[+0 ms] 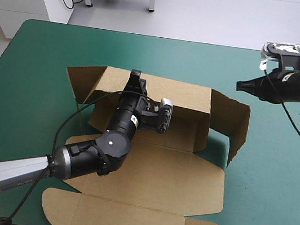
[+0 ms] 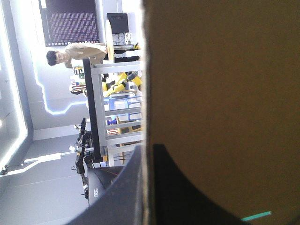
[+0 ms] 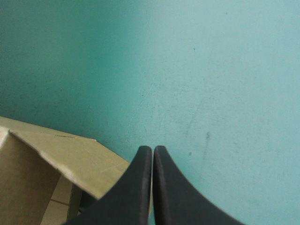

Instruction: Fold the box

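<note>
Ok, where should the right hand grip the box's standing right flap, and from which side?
Probably by its free top edge, coming from above on the table's right side. The right flap stands nearly upright with that edge bare, and the right hand, shut, hangs just beyond it. The left hand holds the back wall.

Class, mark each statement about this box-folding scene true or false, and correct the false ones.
1. The robot's left hand grips the far wall of the brown cardboard box. True.
2. The right hand also holds the box. False: it is shut on nothing, over the teal-green table cover, apart from the box.
3. The box's lid lies flat toward the table's near edge. True.
4. The far wall lies flat. False: it stands raised.
</note>
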`<state>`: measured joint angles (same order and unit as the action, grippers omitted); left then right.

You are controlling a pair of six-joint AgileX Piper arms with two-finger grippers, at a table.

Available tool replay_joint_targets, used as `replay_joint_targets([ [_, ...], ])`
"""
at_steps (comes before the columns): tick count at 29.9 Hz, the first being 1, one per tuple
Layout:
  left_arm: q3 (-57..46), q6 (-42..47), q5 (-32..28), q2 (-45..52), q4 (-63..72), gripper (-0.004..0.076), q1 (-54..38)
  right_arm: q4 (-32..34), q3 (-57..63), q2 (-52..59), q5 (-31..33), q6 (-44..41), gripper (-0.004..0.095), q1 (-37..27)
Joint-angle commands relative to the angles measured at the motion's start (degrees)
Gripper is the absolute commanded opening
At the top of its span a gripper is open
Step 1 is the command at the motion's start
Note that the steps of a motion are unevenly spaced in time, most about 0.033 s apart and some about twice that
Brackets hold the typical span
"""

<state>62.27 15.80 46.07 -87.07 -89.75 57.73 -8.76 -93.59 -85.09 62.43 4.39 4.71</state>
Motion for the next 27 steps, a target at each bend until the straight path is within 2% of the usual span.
replay_joint_targets([
  [1, 1.47, 0.67, 1.61, 2.11, -4.02, -0.0008, 0.32, -2.21, -3.26, -2.15, -1.95, 0.73, -0.0002, -0.47],
  [6, 1.47, 0.72, 1.39, 2.11, -4.02, -0.0008, 0.32, -4.84, -3.26, -5.62, 0.38, 0.96, -0.0002, -0.36],
  [12, 1.47, 0.72, 0.95, 2.11, -4.25, -0.0008, -0.18, -7.65, 0.07, -4.33, 2.11, 3.11, -0.0002, -0.36],
  [24, 1.47, 1.12, -0.38, 2.11, -4.14, -0.0008, -2.33, -18.49, 20.68, 8.11, -10.03, 9.21, -0.0002, -0.36],
  [27, 1.47, 1.12, -0.49, 2.11, -3.89, -0.0008, -2.40, -24.50, 26.39, 10.23, -15.16, 14.59, -0.0002, -0.36],
])
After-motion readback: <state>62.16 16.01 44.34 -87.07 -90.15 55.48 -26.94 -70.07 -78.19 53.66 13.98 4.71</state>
